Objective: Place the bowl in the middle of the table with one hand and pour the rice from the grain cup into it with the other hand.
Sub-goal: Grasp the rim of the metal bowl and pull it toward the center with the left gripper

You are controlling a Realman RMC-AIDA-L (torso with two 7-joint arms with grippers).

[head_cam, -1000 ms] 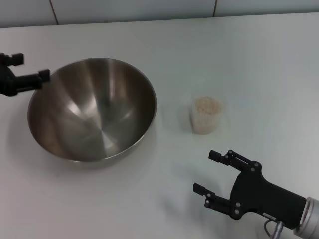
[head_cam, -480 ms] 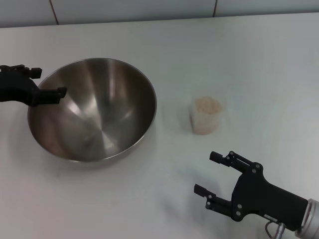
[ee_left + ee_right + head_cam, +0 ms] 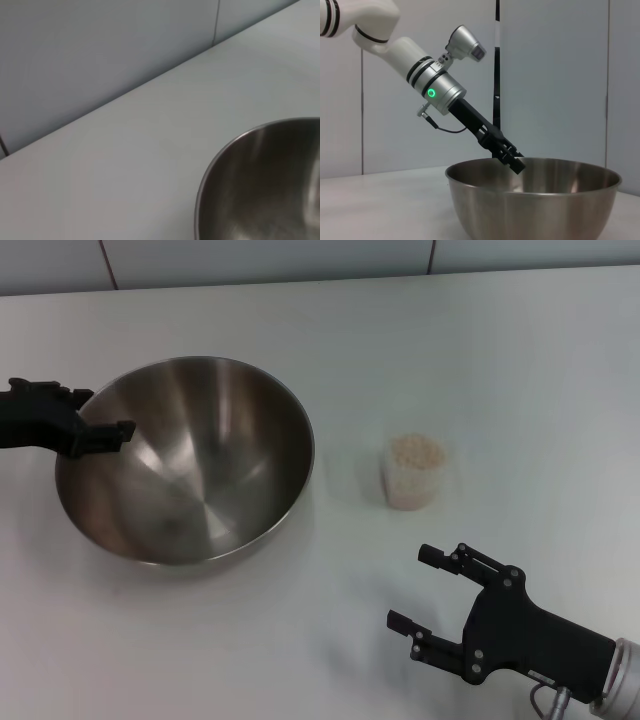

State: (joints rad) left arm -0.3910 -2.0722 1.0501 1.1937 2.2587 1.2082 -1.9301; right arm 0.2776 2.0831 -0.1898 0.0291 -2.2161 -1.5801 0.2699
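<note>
The steel bowl (image 3: 185, 465) stands empty on the left half of the white table (image 3: 480, 350). My left gripper (image 3: 103, 411) is open at the bowl's left rim, one finger outside the wall and one over the inside. In the right wrist view the same left gripper (image 3: 512, 159) dips onto the far rim of the bowl (image 3: 535, 202). The grain cup (image 3: 412, 478) stands upright right of the bowl, filled with rice (image 3: 416, 450). My right gripper (image 3: 410, 586) hovers open in front of the cup, apart from it, holding nothing.
A tiled wall (image 3: 300, 258) runs along the table's far edge. The left wrist view holds only the bowl's rim (image 3: 202, 192), bare table (image 3: 125, 150) and the wall (image 3: 100, 50). The left arm with its green light (image 3: 431, 92) slants down behind the bowl.
My left gripper has moved from outside the bowl's left side to straddle its rim, and its fingers have drawn slightly closer. The right gripper, bowl and cup have barely moved.
</note>
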